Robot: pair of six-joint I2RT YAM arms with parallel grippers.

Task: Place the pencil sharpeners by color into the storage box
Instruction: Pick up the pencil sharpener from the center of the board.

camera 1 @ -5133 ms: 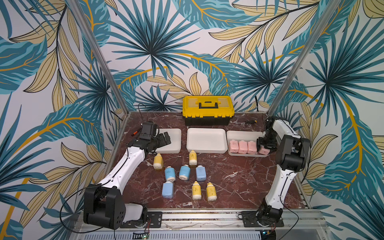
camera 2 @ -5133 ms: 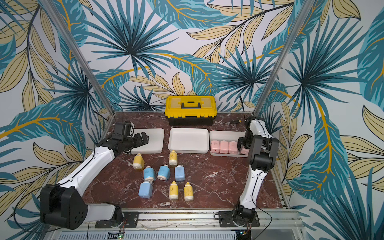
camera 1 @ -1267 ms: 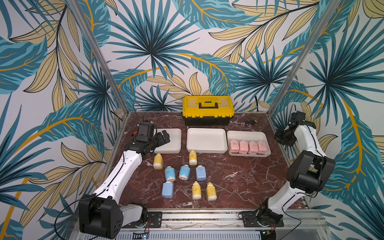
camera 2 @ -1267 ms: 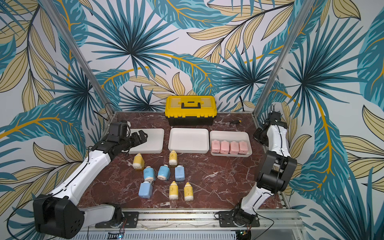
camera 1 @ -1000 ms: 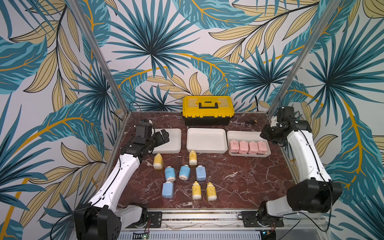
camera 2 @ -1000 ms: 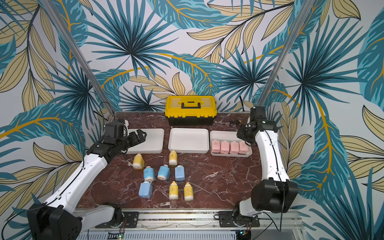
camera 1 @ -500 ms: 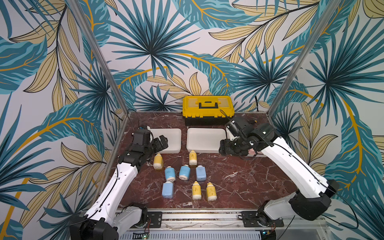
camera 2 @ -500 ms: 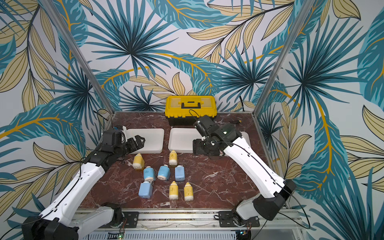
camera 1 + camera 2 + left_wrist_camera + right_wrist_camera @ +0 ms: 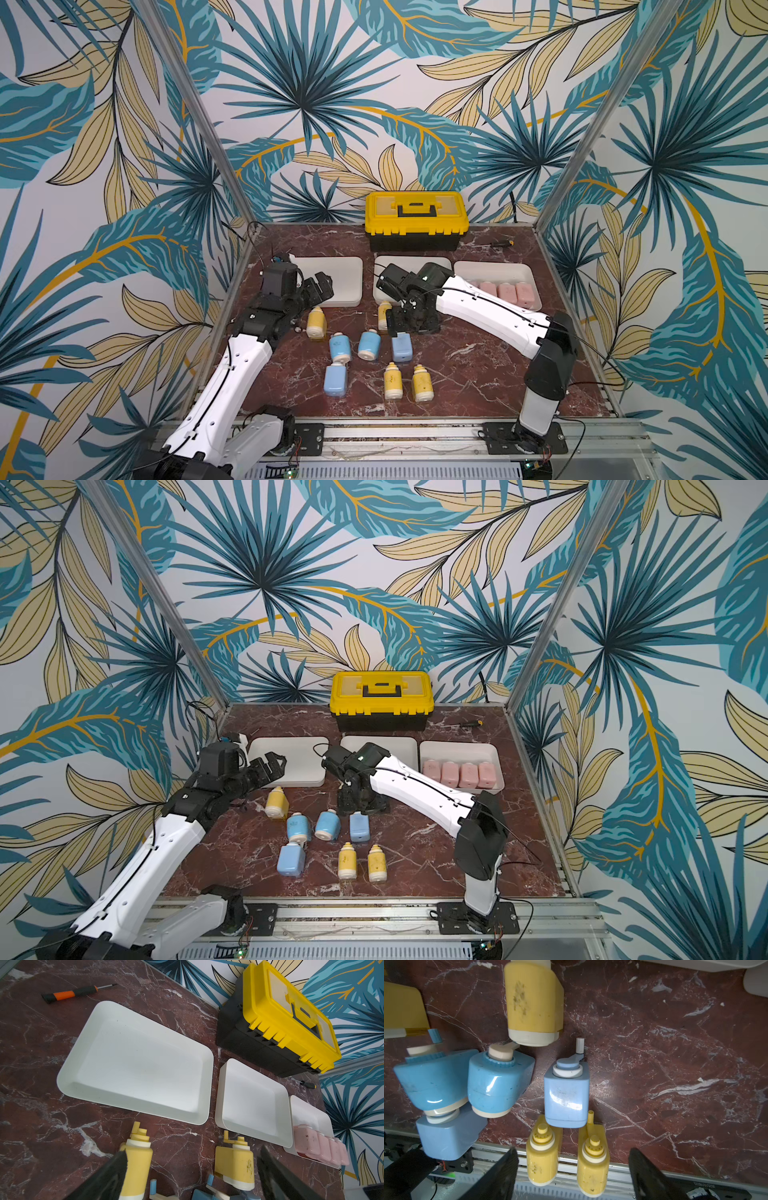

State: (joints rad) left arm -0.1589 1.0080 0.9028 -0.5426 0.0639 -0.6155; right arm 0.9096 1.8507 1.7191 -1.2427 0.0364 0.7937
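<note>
Pink plastic first: the four pink sharpeners (image 9: 503, 293) are sitting side by side in the right-hand white tray (image 9: 494, 268) in both top views. The middle tray (image 9: 253, 1097) and the left tray (image 9: 137, 1068) are standing empty in the same row, in front of the yellow-and-black toolbox (image 9: 415, 216). Eight pieces are lying loose on the red marble tabletop (image 9: 478, 374). The four blue sharpeners (image 9: 369, 345) are bunching in the middle. Of the yellow sharpeners (image 9: 392, 380), two are lying side by side nearest the front rail, one just in front of the left tray and one just in front of the middle tray. The right gripper (image 9: 573, 1149) is hanging pointed down just in front of the middle tray, close to that last yellow one. Its fingers (image 9: 648, 1176) are standing wide apart and gripping nothing. The left gripper (image 9: 193, 1150) is hovering near the left tray's front edge, likewise spread wide and holding nothing. An orange-handled screwdriver (image 9: 70, 994) is lying beyond the left tray.
</note>
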